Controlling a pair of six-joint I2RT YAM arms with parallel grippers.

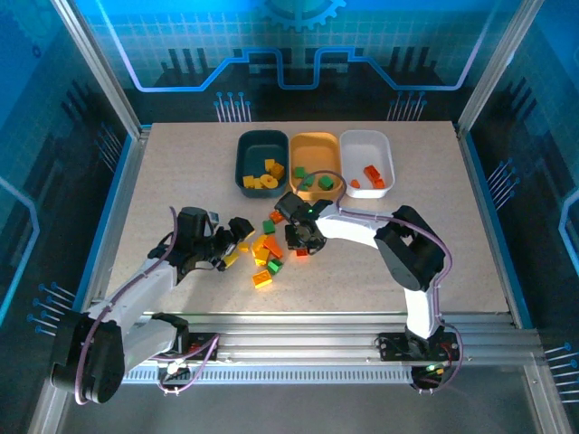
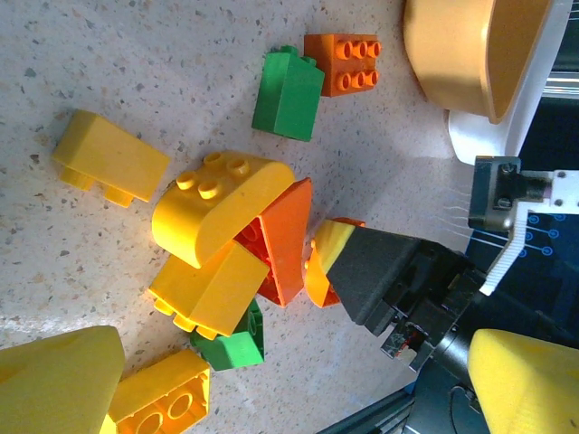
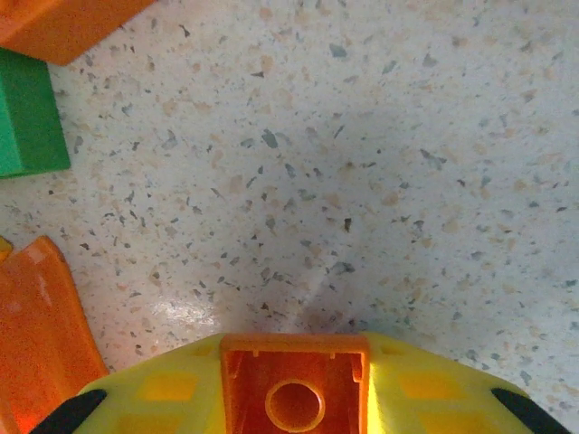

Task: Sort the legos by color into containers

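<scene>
Presently teal tray (image 1: 242,154): yellow legos (image 1: 269,174); orange-yellow tray (image 1: 312,145): greens (image 1: 326,182); white tray (image 1: 362,145): reds (image 1: 372,174).

A speckled beige worktop (image 1: 181,172), loaded at its far side and in its middle.

Along the far side, three shallow rounded plastic trays stand close side by side: a dark teal tray (image 1: 258,147), an orange-yellow tray (image 1: 314,146) and a white tray (image 1: 362,146), from left to right in the top view. Just in front of them, small loose plastic bricks (image 1: 265,258) lie clustered. A curved yellow brick (image 2: 222,203) rests against an orange slope brick (image 2: 285,240). A green brick (image 2: 289,93) sits just beside a studded orange brick (image 2: 342,63). A plain yellow brick (image 2: 110,163) lies slightly apart.
</scene>
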